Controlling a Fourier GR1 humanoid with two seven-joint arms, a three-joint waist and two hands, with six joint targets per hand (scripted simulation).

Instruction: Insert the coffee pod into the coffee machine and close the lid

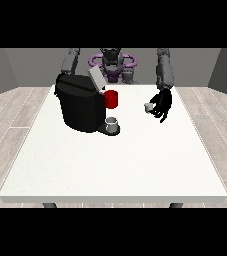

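Coffee pod [148, 107] pinched by curled fingers of hand at the view's right [161, 105], raised off white table [110, 170], right of coffee machine [80, 106]; lid [97, 78] propped open for loading.

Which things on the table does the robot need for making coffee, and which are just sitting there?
Needed for the job:
coffee machine, its lid up, with its red pod holder
coffee pod, at the hand at the view's right

Just sitting there:
grey cup on the machine's tray
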